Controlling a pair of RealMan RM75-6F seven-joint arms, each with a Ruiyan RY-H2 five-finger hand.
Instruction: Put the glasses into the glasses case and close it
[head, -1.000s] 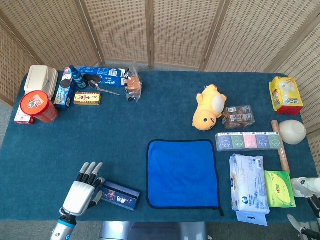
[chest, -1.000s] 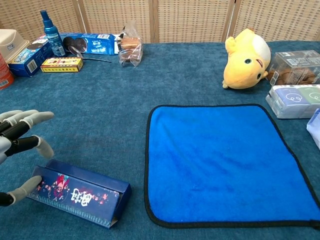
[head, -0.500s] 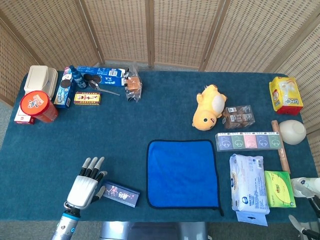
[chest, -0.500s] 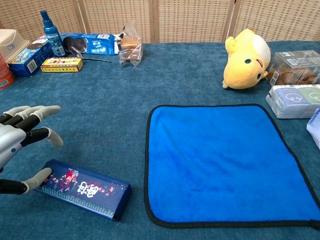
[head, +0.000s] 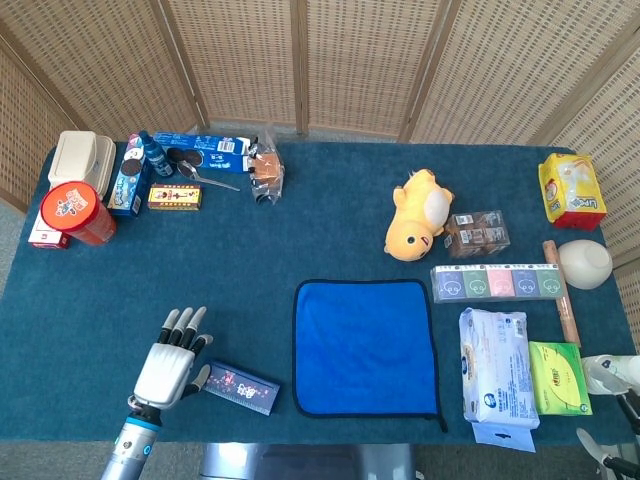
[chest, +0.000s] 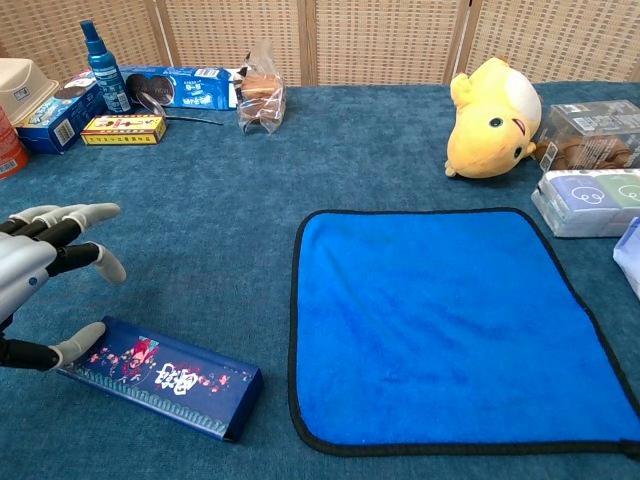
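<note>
A dark blue glasses case (head: 241, 388) with a pink flower print lies flat and closed near the table's front left edge, also in the chest view (chest: 165, 378). My left hand (head: 170, 362) hovers at its left end with fingers spread; the thumb (chest: 78, 343) touches the case's end. No glasses show in either view. My right hand (head: 612, 372) is only partly in view at the front right corner, and its fingers cannot be made out.
A blue cloth (head: 365, 347) lies right of the case. A yellow plush toy (head: 420, 213), tissue packs (head: 497, 378) and snack boxes fill the right side. A red tub (head: 72, 212), cookie boxes and a spray bottle (chest: 100, 54) line the back left.
The case has dropped from a taller, raised shape to lying flat and closed. My left hand stayed at its left end, shifting slightly, thumb still on it.
</note>
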